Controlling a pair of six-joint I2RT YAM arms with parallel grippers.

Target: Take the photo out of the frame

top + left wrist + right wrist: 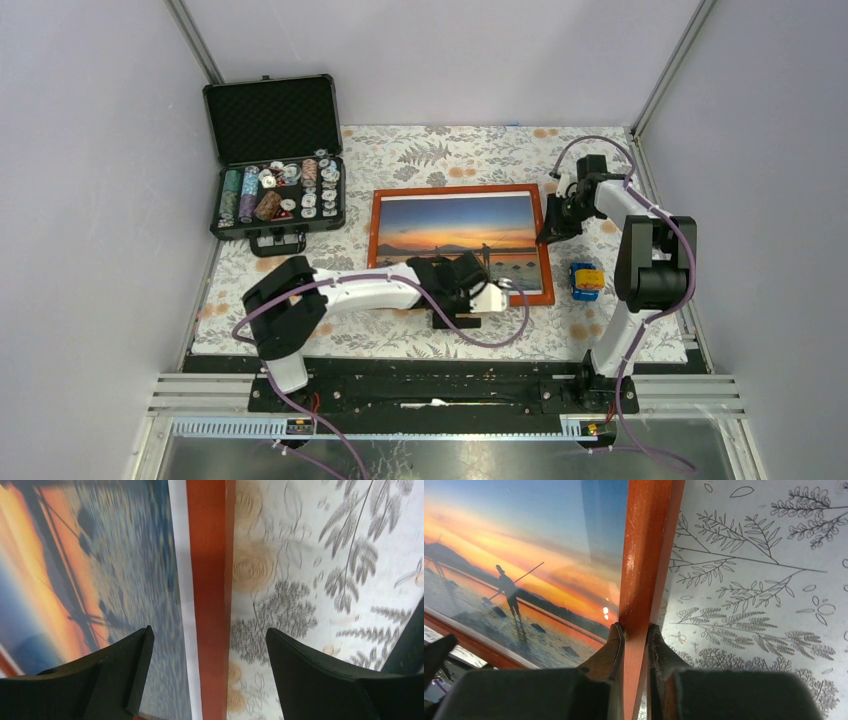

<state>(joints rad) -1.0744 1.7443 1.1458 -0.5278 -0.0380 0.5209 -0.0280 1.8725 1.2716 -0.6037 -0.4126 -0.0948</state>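
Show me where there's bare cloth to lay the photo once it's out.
Widest free patch: the cloth strip beyond the frame, between the case and the right arm. Smaller one off the frame's near-right corner. Crowded right of the frame: right gripper, blue-yellow object.

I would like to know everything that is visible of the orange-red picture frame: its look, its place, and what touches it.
The frame is a narrow orange-red rectangle, wood by its look, slightly scuffed. It lies face up on the floral tablecloth with the photo inside. The right gripper is shut on its right rail; the open left gripper straddles its near rail without touching it.
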